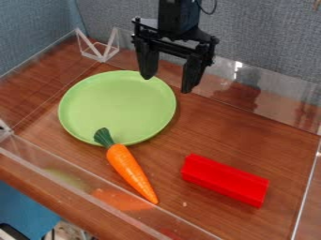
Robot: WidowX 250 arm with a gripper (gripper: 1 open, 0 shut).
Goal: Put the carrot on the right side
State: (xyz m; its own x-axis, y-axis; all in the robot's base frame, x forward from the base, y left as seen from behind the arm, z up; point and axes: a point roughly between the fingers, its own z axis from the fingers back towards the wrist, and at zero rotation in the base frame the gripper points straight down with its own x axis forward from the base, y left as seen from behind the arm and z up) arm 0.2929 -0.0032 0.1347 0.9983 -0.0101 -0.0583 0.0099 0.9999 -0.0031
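Observation:
The carrot [129, 170] is orange with a short green stem cap and lies on the wooden table near the front, its stem end touching the rim of the green plate [119, 106]. My gripper [170, 77] hangs above the plate's far right edge, pointing down. Its two black fingers stand apart and open, with nothing between them. The carrot is well clear of the gripper, in front of it and to its left.
A red rectangular block [224, 179] lies at the front right. Clear plastic walls [269, 89] ring the table. A clear plastic bracket [90, 43] sits at the back left corner.

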